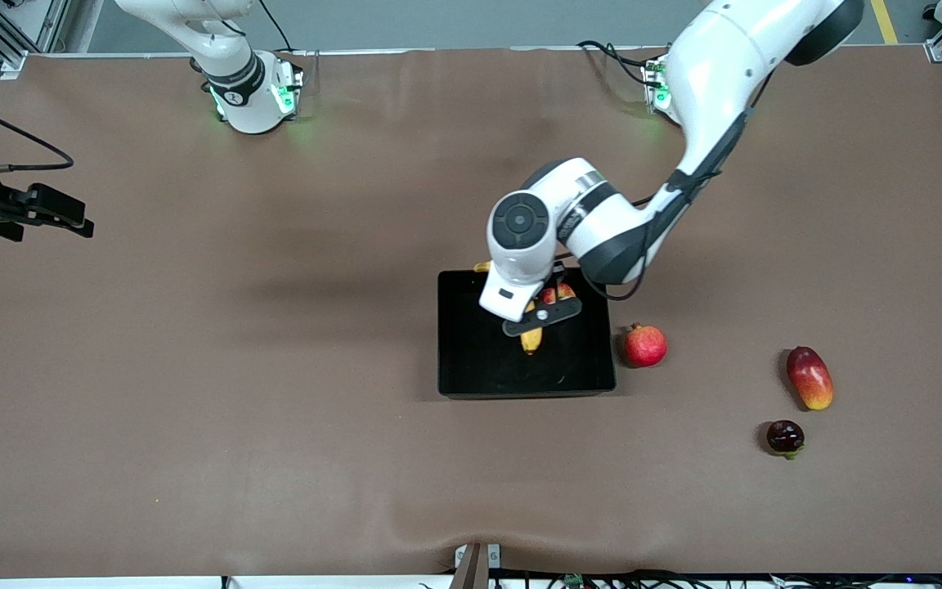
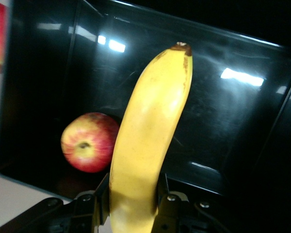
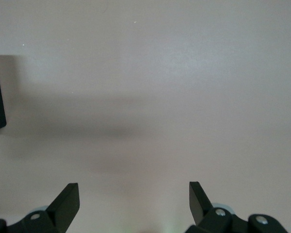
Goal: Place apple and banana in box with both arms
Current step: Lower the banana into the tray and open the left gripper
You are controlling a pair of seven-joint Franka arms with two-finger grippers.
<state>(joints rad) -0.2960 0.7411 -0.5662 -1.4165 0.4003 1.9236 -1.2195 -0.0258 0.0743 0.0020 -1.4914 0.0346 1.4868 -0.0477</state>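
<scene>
The left tool (image 1: 538,317) hangs over the middle of the black box (image 1: 471,376), its fingers (image 2: 101,204) pressed against the two flanks of the banana (image 2: 150,145), pinching it around its middle. In the front view the banana's long axis runs roughly from 11 o'clock to 5 o'clock across the box, one darker tip showing past the box's wall nearest the robots' bases and the other pointing down toward the front camera. The apple (image 2: 89,142) already lies on the box floor, at about 9 o'clock from the banana in the left wrist view and just beside it; whether they touch I cannot tell. The coming move turns on this: the banana is over the box's floor, so it seems to need only lowering and letting go, with its length kept inside the walls and clear of the apple. The right tool (image 3: 134,201) waits over bare counter (image 1: 193,409) toward the right arm's end, fingers spread wide and holding nothing. A pomegranate (image 1: 644,345), a mango (image 1: 809,377) and a small dark fruit (image 1: 785,437) lie on the counter outside the box. No writing or label can be read.
</scene>
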